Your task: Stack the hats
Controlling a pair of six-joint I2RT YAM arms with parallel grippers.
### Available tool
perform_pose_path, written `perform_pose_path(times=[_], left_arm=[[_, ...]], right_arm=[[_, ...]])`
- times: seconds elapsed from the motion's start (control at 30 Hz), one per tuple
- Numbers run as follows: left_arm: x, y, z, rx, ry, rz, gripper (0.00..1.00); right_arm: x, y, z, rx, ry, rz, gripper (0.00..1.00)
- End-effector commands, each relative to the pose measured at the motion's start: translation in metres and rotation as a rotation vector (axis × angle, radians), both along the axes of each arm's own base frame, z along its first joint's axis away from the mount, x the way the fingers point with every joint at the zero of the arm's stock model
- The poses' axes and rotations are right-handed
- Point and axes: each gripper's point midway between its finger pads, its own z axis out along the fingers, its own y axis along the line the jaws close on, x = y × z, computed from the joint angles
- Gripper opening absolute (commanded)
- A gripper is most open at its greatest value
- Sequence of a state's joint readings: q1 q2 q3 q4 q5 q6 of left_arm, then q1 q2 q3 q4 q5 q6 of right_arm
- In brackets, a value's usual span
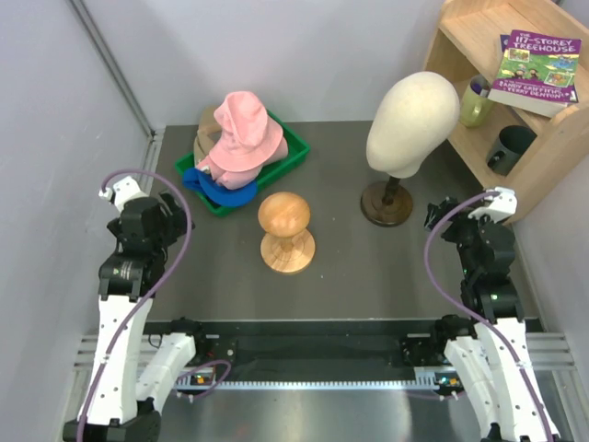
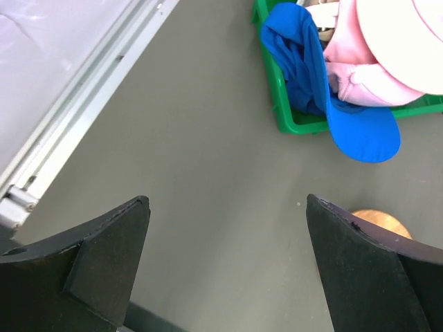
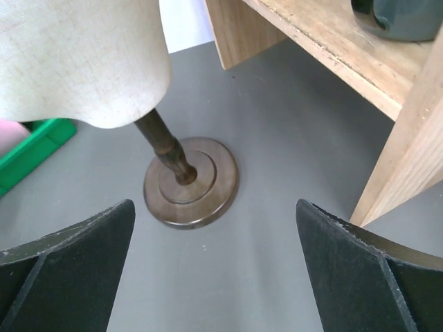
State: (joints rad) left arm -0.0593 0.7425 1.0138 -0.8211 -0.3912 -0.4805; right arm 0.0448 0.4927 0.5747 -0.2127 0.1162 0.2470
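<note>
Top external — soft hats (image 1: pixel 236 147), rigid green tray (image 1: pixel 293 150)

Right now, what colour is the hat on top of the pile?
That hat is pink, clearest in the top external view.

Matt grey smooth tabletop (image 1: pixel 350 258). Green plastic bin (image 1: pixel 296 147), slight gloss. Soft matt cloth on pink hat (image 1: pixel 241 133) and blue hat (image 2: pixel 304 62). Cream coarse-woven cloth on mannequin head (image 1: pixel 412 120); its base (image 3: pixel 190 183) dark turned wood, satin sheen. Light glossy smooth wood knob stand (image 1: pixel 285 230). Pale rough-grained wood shelf (image 3: pixel 325 48). Glossy paper book (image 1: pixel 536 72). Matt black left end effector (image 2: pixel 227 200).
</note>
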Motion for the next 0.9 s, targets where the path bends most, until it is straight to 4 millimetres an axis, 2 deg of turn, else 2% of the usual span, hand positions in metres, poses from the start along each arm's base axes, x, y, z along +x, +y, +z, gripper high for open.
perform_pose_path(times=[0.0,0.1,0.23,0.27,0.37,0.4,0.43,0.47,0.5,0.53,0.57,0.6,0.63,0.67,0.7,0.73,0.77,0.8,0.83,0.87], left_arm=[[-0.018,-0.003,0.012,0.031,0.019,-0.066,0.99],[-0.019,-0.018,0.029,0.052,-0.059,-0.193,0.99],[-0.017,-0.021,0.047,0.098,-0.105,-0.249,0.99],[-0.015,-0.023,0.055,0.108,-0.120,-0.269,0.99],[0.002,-0.039,0.061,0.107,-0.130,-0.360,0.99],[0.011,-0.045,0.061,0.095,-0.131,-0.385,0.99],[0.019,-0.051,0.067,0.075,-0.162,-0.405,0.99],[0.026,-0.058,0.072,0.049,-0.179,-0.428,0.99],[0.038,-0.063,0.066,0.028,-0.157,-0.439,0.99],[0.048,-0.068,0.071,0.009,-0.175,-0.453,0.99],[0.056,-0.070,0.078,0.000,-0.184,-0.454,0.98],[0.072,-0.077,0.069,-0.026,-0.148,-0.478,0.98],[0.082,-0.081,0.070,-0.038,-0.150,-0.482,0.97],[0.096,-0.086,0.082,-0.037,-0.189,-0.490,0.97],[0.115,-0.089,0.073,-0.040,-0.163,-0.488,0.97],[0.126,-0.097,0.072,-0.048,-0.165,-0.500,0.97],[0.141,-0.102,0.090,-0.048,-0.217,-0.504,0.97],[0.161,-0.108,0.076,-0.056,-0.183,-0.510,0.97],[0.172,-0.117,0.076,-0.069,-0.182,-0.520,0.97],[0.186,-0.115,0.091,-0.061,-0.215,-0.487,0.97]], right_arm=[[-0.013,-0.003,0.023,0.062,-0.041,-0.031,1.00],[-0.021,-0.005,0.030,0.108,-0.072,-0.055,1.00],[-0.023,0.002,0.037,0.115,-0.062,-0.016,1.00],[-0.026,0.003,0.040,0.111,-0.049,-0.011,1.00],[-0.029,0.007,0.043,0.064,-0.035,0.027,0.97],[-0.031,0.013,0.041,0.006,-0.015,0.083,0.94],[-0.034,0.014,0.051,-0.020,-0.023,0.102,0.89],[-0.036,0.015,0.054,-0.036,-0.011,0.112,0.88],[-0.040,0.013,0.045,-0.056,0.047,0.110,0.89],[-0.042,0.012,0.054,-0.069,0.039,0.112,0.88],[-0.043,0.012,0.053,-0.076,0.050,0.116,0.88],[-0.044,0.013,0.054,-0.074,0.045,0.119,0.87],[-0.044,0.013,0.053,-0.068,0.043,0.118,0.87],[-0.043,0.013,0.052,-0.059,0.045,0.117,0.87],[-0.042,0.019,0.050,-0.032,0.048,0.139,0.87],[-0.039,0.020,0.048,-0.022,0.045,0.142,0.87],[-0.037,0.022,0.046,-0.012,0.047,0.150,0.87],[-0.034,0.025,0.045,0.006,0.045,0.156,0.87],[-0.031,0.026,0.041,0.011,0.048,0.162,0.87],[-0.026,0.027,0.044,0.013,0.031,0.165,0.87]])
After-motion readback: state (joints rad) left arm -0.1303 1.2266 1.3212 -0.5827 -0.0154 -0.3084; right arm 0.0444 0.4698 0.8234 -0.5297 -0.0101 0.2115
